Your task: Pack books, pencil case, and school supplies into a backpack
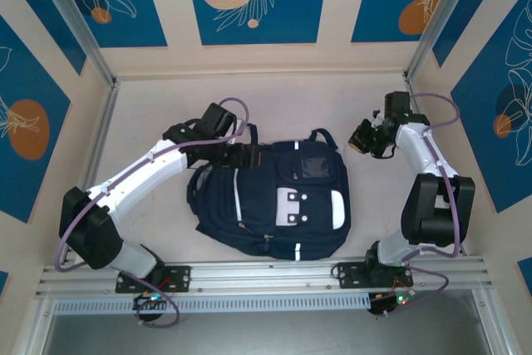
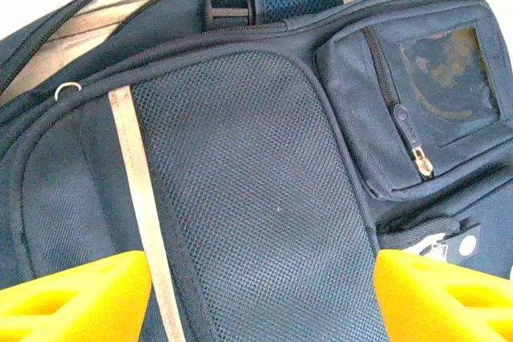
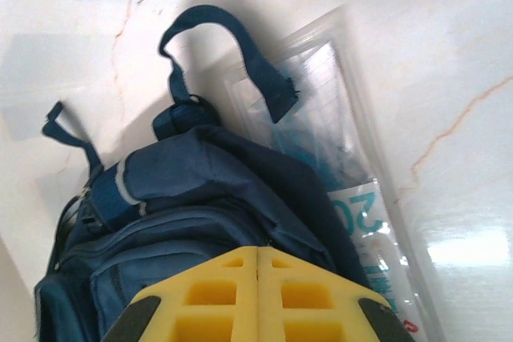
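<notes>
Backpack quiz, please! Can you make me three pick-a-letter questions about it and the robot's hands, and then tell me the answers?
1. Where is the white-and-blue packet compared with the backpack?
A. Zipped into its front pocket
B. On the table, against its top end
C. Lying on top of it

2. What colour are the fingers of the right gripper?
A. Yellow
B. Green
C. Red

3. How does the left gripper stand?
A. Open, over the mesh panel
B. Shut on a strap
C. Shut on a book

Answers:
1 B: the right wrist view shows the packet flat on the table beside the backpack's top end.
2 A: both fingers are bright yellow.
3 A: its two fingers sit far apart, with the mesh panel between them and nothing gripped.
</notes>
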`<state>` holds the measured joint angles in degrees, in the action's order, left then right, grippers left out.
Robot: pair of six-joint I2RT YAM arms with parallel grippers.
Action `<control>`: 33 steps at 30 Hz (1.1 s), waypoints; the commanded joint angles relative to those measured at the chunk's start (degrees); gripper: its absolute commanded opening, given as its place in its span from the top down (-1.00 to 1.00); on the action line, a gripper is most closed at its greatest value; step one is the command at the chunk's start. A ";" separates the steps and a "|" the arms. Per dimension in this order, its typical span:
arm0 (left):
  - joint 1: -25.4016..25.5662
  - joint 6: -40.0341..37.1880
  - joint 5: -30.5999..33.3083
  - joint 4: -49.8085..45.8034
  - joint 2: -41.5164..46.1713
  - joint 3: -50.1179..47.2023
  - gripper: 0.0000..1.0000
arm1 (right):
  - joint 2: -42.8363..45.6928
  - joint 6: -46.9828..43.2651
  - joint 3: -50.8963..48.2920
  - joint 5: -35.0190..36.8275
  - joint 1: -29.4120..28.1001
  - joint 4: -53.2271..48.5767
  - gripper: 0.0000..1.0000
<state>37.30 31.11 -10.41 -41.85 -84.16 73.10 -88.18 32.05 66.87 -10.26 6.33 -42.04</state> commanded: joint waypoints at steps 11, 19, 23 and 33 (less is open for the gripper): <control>8.78 3.43 -8.00 -0.44 -1.01 -4.12 -0.42 | -21.82 -6.40 11.90 -16.27 8.05 2.57 -0.20; 5.41 3.28 -6.62 2.03 -5.99 -10.20 -0.37 | -34.95 -13.41 19.34 -18.65 7.28 -3.01 -0.23; 3.90 1.20 -6.26 2.20 -9.75 -9.95 -0.36 | -37.69 -14.72 19.58 -21.23 5.98 -2.94 -0.23; 3.22 -0.85 -6.76 2.12 -15.47 -6.94 -0.34 | -38.96 -16.76 20.81 -26.28 1.58 -3.83 0.03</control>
<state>40.88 32.42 -20.45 -40.56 -94.28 68.36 -125.71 16.49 88.16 -32.23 9.30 -43.22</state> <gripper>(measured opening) 0.671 0.495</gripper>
